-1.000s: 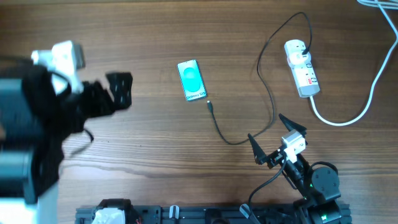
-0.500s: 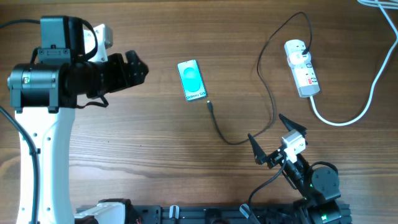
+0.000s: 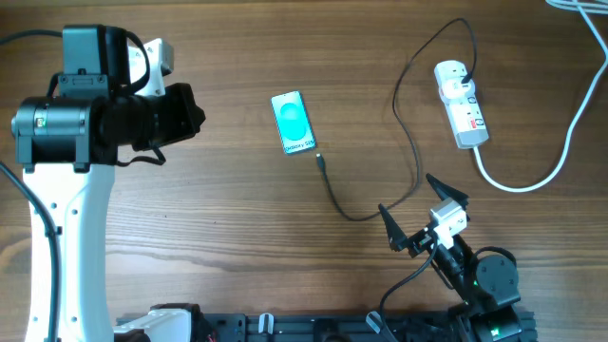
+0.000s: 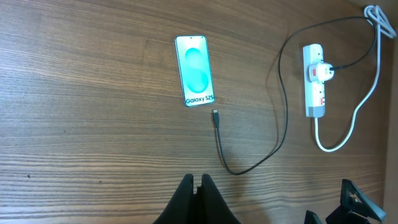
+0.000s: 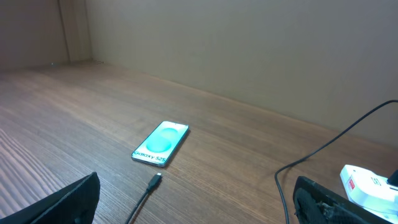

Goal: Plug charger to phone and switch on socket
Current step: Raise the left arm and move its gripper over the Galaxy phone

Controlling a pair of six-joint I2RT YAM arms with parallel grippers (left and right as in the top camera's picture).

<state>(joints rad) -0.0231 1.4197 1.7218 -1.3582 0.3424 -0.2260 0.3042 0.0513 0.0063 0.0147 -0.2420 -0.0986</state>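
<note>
Tabletop layout at the approach stage, with no task object yet in hand. On the brown wood-grain table (image 3: pixel 237 218) lies the small rectangular smartphone (image 3: pixel 293 122), flat and face up, its teal-and-white screen lit and the "Galaxy" lettering at the end nearer the robot. The small black plug tip (image 4: pixel 216 116) of the long thin black charger cable (image 3: pixel 415 161) rests on the table just beside that end, close to the phone but not touching it. From there the cable curves toward the robot's right and loops up to a white adapter seated in the short white oblong power strip (image 3: pixel 461 116). The strip sits well apart from the phone, and its thick white cord (image 3: pixel 560 152) trails off to the far right edge.

The left gripper (image 4: pixel 197 183) hangs above the left part of the table with its jaws pressed together on nothing. The right gripper (image 3: pixel 407 195) hangs well above the table near the front edge with its jaws spread wide and empty, close beside the cable's lower bend.

Judged from this layout, both parts of the task remain to be done. The step in hand is reaching for the plug tip. The next move calls for opened jaws on whichever arm takes it, a grasp just behind the tip, and alignment with the port at the phone's near end. The phone may slide when pushed, so bracing it seems wise. Whether the red switch marks show on or off cannot be told.
</note>
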